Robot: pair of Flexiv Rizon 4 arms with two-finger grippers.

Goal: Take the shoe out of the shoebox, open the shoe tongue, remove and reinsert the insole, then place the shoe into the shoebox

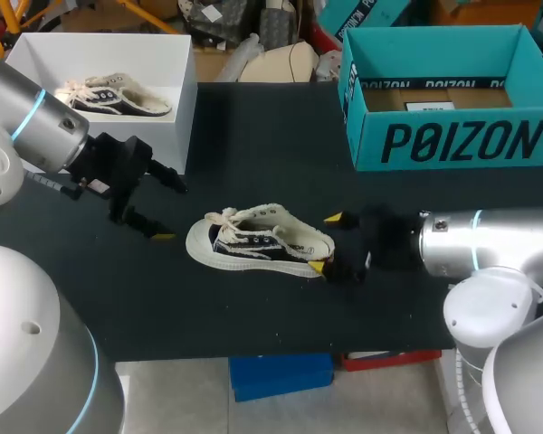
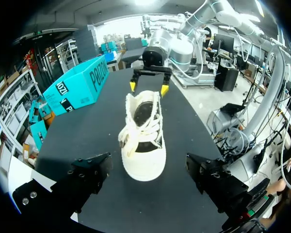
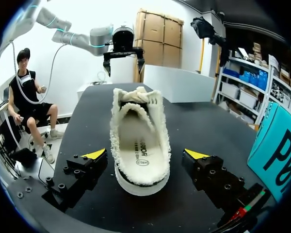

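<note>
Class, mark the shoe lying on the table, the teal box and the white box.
shoe (image 1: pixel 262 240): head view, middle of its upper.
teal box (image 1: pixel 462 140): head view, front wall.
white box (image 1: pixel 100 54): head view, inner back wall.

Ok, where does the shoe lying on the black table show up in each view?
Head view: shoe mid-table, between the left end effector and right end effector.
Left wrist view: shoe just ahead of the open left end effector, toe nearest.
Right wrist view: shoe heel between the open right end effector's fingers.
Shared landmark: teal shoebox, seen in all three.
</note>
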